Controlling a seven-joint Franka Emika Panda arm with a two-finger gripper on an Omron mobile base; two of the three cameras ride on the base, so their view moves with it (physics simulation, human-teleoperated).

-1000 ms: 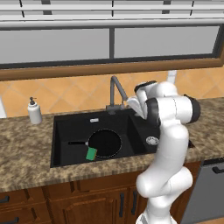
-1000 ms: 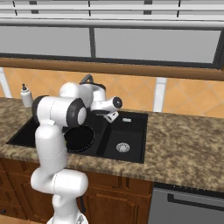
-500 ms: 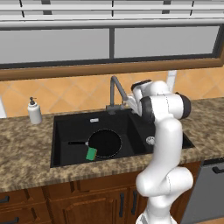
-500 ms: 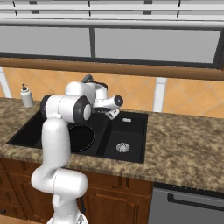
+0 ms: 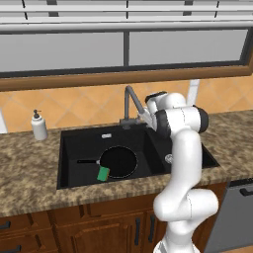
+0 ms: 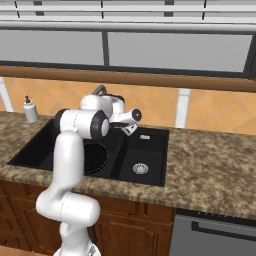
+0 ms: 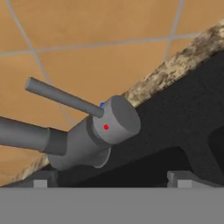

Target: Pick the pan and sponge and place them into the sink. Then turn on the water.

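The black pan [image 5: 118, 161] lies in the large basin of the sink [image 5: 79, 143], with the green sponge [image 5: 103, 174] at its front rim. In the right base view the pan [image 6: 96, 156] shows partly behind my arm. My gripper [image 5: 144, 117] hovers at the back of the sink, just right of the dark grey faucet [image 5: 129, 101]. In the hand view the open gripper [image 7: 111, 183] faces the faucet's valve body [image 7: 105, 131] and its thin lever [image 7: 61, 97], with nothing between the fingertips [image 7: 41, 181]. The water is out of view.
A white soap dispenser [image 5: 38, 126] stands on the granite counter [image 5: 29, 173] left of the sink. The small basin holds a metal drain [image 6: 140, 168]. A tiled wall and window sill rise behind the faucet. A dishwasher front [image 6: 215, 235] sits lower right.
My hand has moved left and a little closer to the faucet's base. The pan and sponge have stayed where they were in the basin.
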